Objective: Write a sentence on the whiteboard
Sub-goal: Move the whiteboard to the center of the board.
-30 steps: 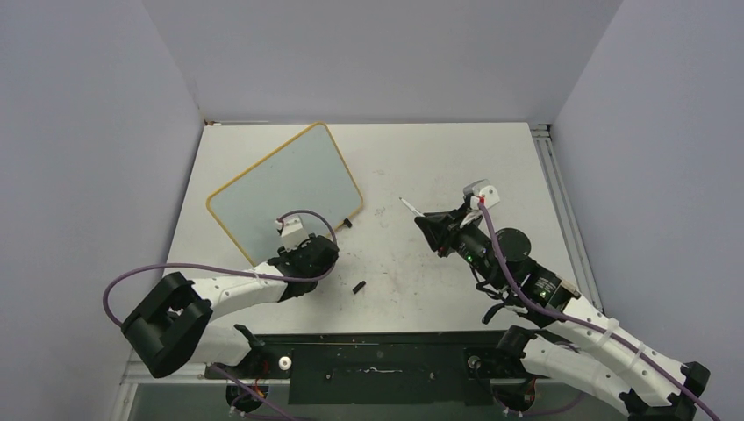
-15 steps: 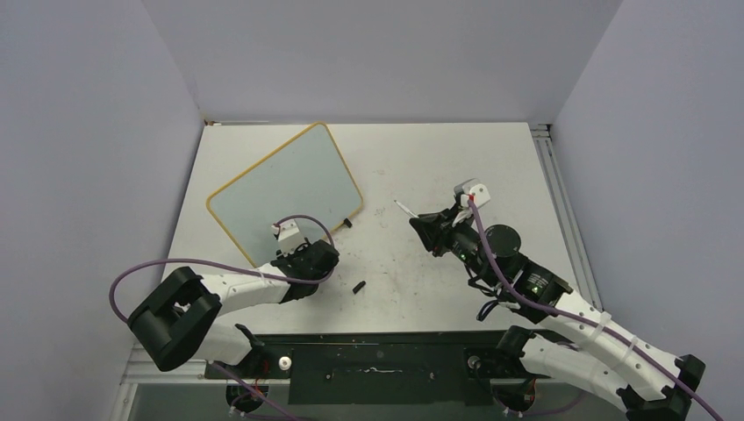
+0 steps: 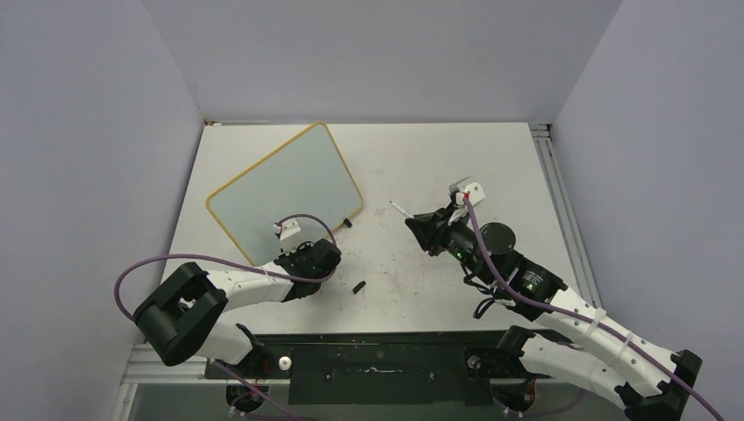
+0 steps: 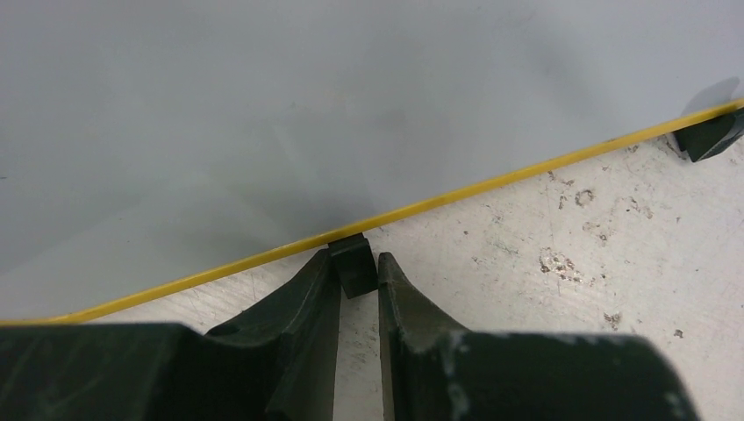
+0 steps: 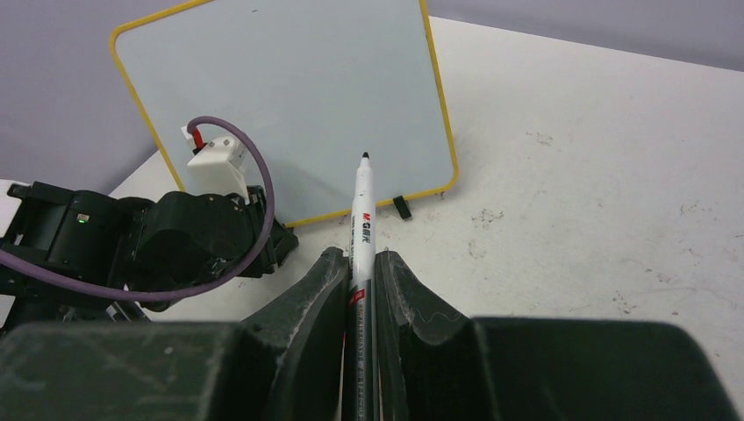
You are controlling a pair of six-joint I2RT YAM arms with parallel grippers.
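The whiteboard [image 3: 285, 189], pale grey with a yellow rim, lies slanted at the back left of the table. Its face is blank; no sentence shows on it. My left gripper [image 3: 296, 248] sits at the board's near edge, and in the left wrist view [image 4: 358, 267] it is shut on a small black foot [image 4: 354, 265] under the rim. My right gripper [image 3: 423, 224] is shut on a white uncapped marker [image 5: 361, 210], held above the table right of the board with its black tip pointing at the board [image 5: 289, 96].
A small black marker cap [image 3: 358, 286] lies on the scuffed white tabletop [image 3: 439, 167] near the front. Another black foot [image 3: 348, 223] sticks out at the board's right corner. Grey walls close in the left, back and right.
My right gripper has moved left, toward the board, with the marker in it. My left gripper has stayed at the board's near edge, shifting only slightly.
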